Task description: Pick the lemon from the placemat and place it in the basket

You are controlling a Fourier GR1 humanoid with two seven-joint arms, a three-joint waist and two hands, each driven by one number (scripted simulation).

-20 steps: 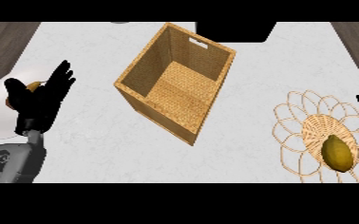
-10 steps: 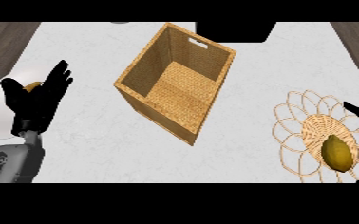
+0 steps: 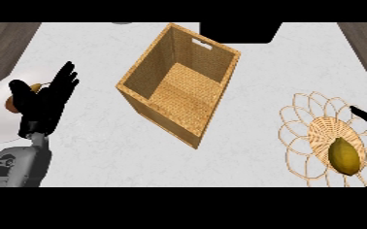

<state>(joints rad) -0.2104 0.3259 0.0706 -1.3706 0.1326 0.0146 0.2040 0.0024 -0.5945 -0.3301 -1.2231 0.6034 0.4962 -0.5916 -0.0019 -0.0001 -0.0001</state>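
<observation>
One left hand (image 3: 46, 102) at the far left, black, fingers straight and spread, holding nothing. Something orange-brown (image 3: 12, 103) peeks out behind it, mostly hidden. On the white marbled counter (image 3: 251, 140) sits one woven wicker basket (image 3: 154, 65) in the middle – rectangular, slot handle. On the right is one round placemat (image 3: 297, 126) with looped petals, cut off by the edge, and one yellow lemon (image 3: 344, 155) lying on its woven centre. There's also a black sliver (image 3: 356, 111) at the right edge – can't tell what it is.

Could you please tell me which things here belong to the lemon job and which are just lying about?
For the job:
lemon
placemat under it
basket

Lying about:
black block at the far edge
small orange thing, partly hidden behind the left hand, which rests open at the left
</observation>
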